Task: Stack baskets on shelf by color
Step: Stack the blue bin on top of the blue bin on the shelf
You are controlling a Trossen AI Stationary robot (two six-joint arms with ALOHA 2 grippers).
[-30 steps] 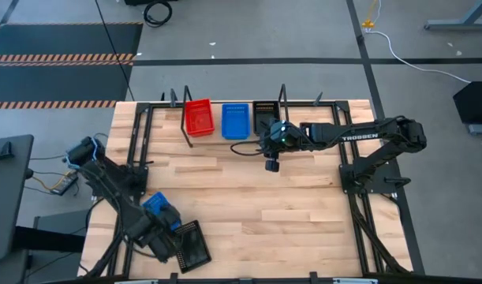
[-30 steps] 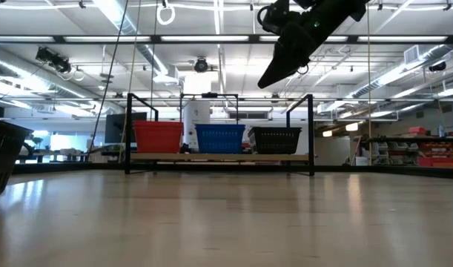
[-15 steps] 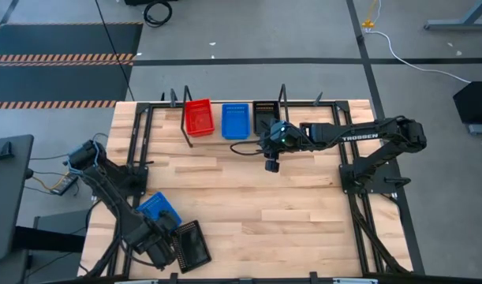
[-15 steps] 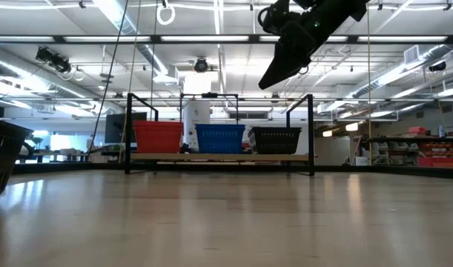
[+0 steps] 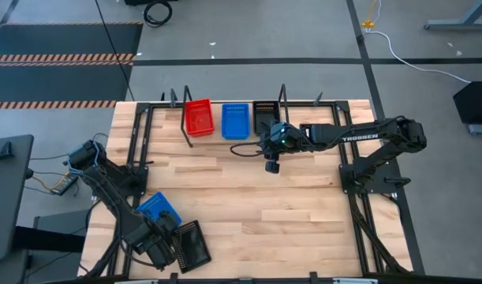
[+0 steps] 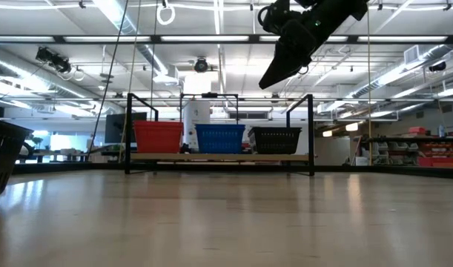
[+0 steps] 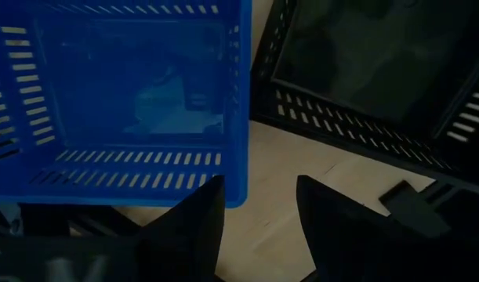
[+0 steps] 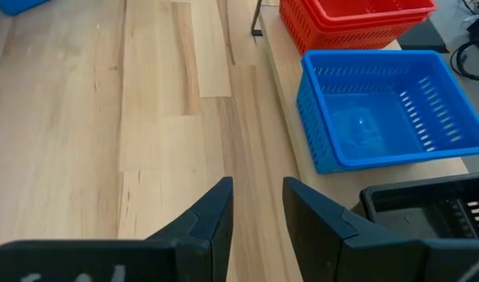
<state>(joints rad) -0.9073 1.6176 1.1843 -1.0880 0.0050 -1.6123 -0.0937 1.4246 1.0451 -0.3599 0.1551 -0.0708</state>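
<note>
The shelf [image 5: 215, 139] stands at the table's far edge and bears a red basket stack [image 5: 198, 118], a blue basket [image 5: 235, 120] and a black basket [image 5: 264, 115], all resting on their bottoms. My right gripper [image 5: 272, 164] hovers open and empty above the table just in front of the shelf, high in the low view [image 6: 269, 78]. My left gripper [image 7: 259, 196] is open at the near left, low between a loose blue basket [image 5: 158, 208] and a loose black basket [image 5: 191, 244]. Both lie on the table. My left gripper has one fingertip [image 7: 212, 192] right at the blue basket's near corner rim [image 7: 237, 192]. I cannot tell whether it touches. Bare table shows between the two fingers.
Black metal arm frames [image 5: 142, 142] run along both table sides. The middle of the table [image 5: 256, 205] is bare wood. In the low view the loose black basket [image 6: 2, 156] shows at the left edge, and the shelf [image 6: 219, 156] is far off.
My left arm has shifted a little toward the table's near edge beside the loose blue basket, so more of that basket shows from above. It has been still for the last half second.
</note>
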